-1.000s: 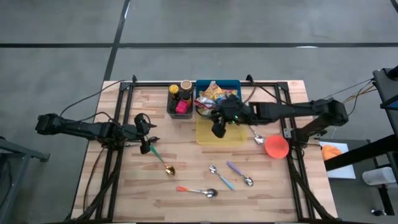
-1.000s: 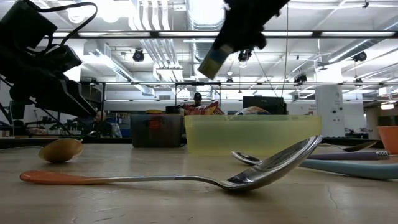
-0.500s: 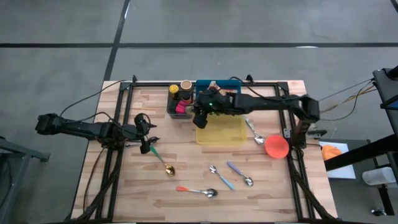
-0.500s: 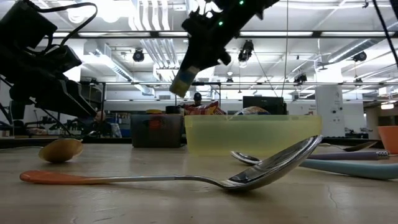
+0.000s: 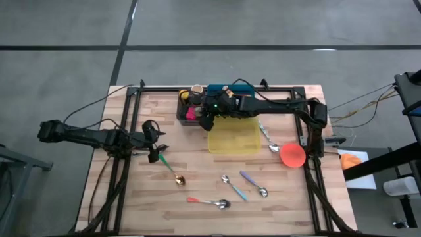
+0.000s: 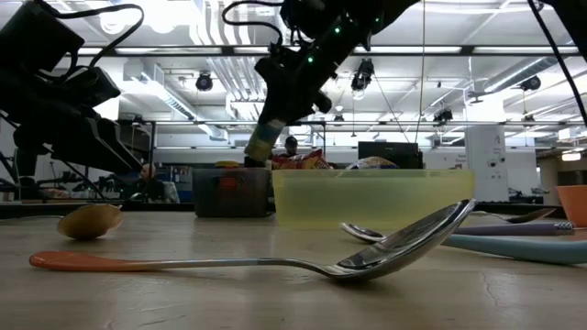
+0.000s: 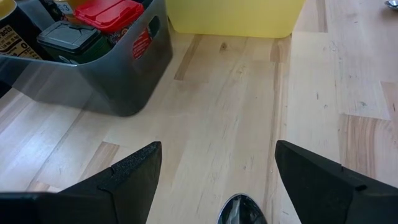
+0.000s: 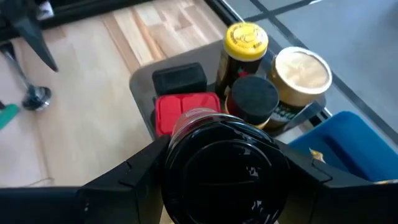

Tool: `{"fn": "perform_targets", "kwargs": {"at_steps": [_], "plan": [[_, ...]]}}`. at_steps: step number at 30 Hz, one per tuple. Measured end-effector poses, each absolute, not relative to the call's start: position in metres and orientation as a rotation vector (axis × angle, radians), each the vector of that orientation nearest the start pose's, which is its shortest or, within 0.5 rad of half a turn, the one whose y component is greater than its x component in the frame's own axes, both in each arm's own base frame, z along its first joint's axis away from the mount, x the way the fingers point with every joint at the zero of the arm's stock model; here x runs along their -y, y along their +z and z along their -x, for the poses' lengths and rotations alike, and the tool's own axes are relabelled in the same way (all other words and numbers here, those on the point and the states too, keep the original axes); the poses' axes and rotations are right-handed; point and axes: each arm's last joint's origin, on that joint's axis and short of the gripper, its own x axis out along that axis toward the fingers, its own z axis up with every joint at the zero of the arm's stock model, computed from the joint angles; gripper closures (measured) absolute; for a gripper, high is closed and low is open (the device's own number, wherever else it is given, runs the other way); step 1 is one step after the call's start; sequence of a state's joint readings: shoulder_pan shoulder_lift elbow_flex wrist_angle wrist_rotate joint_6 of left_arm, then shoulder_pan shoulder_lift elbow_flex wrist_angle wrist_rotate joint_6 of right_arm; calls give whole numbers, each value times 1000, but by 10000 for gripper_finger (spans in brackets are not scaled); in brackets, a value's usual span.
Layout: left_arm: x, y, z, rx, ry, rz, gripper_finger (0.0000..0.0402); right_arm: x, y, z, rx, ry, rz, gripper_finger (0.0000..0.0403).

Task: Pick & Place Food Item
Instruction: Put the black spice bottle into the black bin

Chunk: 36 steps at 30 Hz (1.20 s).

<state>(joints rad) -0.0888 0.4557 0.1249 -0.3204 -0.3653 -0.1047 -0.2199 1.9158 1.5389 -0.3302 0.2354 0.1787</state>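
R gripper (image 5: 206, 120) w/ jar (image 6: 263, 139) moved from yellow tray (image 5: 234, 139) to grey bin (image 5: 184, 116)

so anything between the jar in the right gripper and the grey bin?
Nothing visible. The right gripper holds the jar in the air just above the grey bin. The bin already holds a red-lidded container and several jars, so free room is tight. The left gripper waits far off, open.

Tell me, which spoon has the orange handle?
The spoon nearest the table's front edge, lying alone below the others. Others have green, blue or purple handles, and one is plain metal.
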Motion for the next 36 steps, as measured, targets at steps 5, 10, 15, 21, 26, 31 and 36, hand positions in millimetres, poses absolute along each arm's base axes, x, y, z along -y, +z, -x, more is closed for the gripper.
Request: {"fn": "perform_targets", "kwargs": {"at_steps": [5, 10, 15, 21, 26, 31, 36], "plan": [[-1, 139, -110, -622, 299, -47, 85, 105, 238, -424, -725, -507, -165, 184], [-1, 139, -110, -625, 299, -47, 85, 106, 234, -425, -730, -512, -169, 184], [-1, 139, -109, -630, 299, -49, 85, 106, 235, -424, -729, -511, -166, 184], [-1, 139, -109, -630, 300, -49, 85, 106, 232, -423, -758, -513, -169, 184], [-1, 138, -109, -639, 300, -51, 85, 106, 231, -422, -769, -513, -168, 184], [-1, 138, -109, -639, 299, -51, 85, 107, 231, -423, -762, -511, -163, 184], [-1, 138, -109, -639, 299, -51, 85, 108, 233, -425, -725, -504, -155, 184]]}}
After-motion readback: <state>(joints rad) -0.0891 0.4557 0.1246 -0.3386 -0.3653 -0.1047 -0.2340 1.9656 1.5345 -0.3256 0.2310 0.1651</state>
